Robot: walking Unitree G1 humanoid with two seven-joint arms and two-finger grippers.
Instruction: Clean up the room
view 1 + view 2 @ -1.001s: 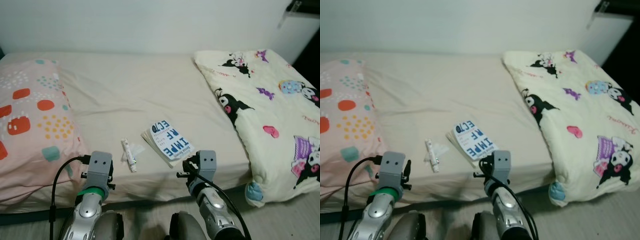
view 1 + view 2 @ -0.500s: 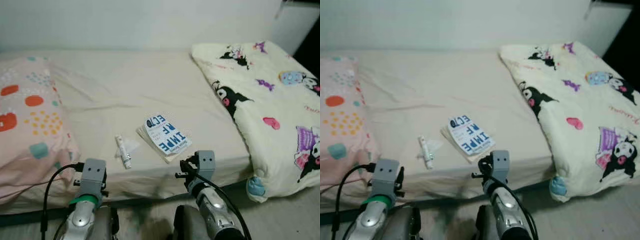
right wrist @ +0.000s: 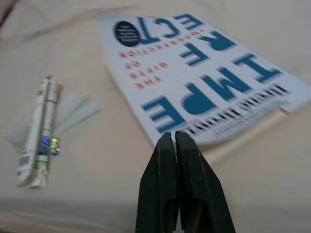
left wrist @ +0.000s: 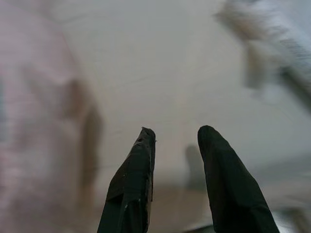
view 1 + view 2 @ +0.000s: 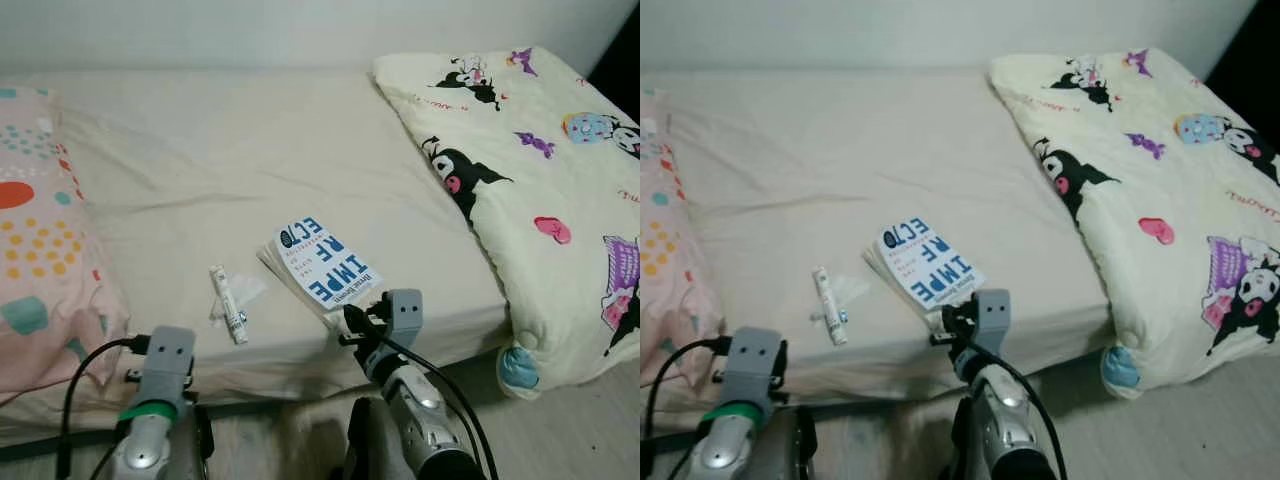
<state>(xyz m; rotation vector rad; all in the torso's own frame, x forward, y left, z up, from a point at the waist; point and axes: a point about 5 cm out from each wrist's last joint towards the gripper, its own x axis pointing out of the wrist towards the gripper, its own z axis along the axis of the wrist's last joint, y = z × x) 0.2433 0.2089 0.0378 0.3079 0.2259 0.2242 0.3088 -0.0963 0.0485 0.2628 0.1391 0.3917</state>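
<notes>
A white book with blue lettering [image 5: 325,265] lies flat near the front edge of the beige bed [image 5: 250,170]. To its left rests a small white tube with a clear wrapper [image 5: 228,302]. My right gripper [image 3: 172,143] is shut with nothing in it, its tips just short of the book's [image 3: 194,82] near edge; the tube [image 3: 39,131] lies off to one side. The right wrist [image 5: 385,320] hovers at the bed's front edge. My left gripper [image 4: 175,138] is open over the sheet near the pillow, holding nothing.
A pink patterned pillow [image 5: 35,260] covers the bed's left end. A cream cartoon-print comforter [image 5: 540,170] is heaped on the right and hangs over the front edge. A white wall runs behind the bed, and pale floor [image 5: 580,430] shows at the lower right.
The camera has moved in and tilted down, so the bed looks larger. My right gripper has come forward to the book's near edge. The left arm sits lower in the picture.
</notes>
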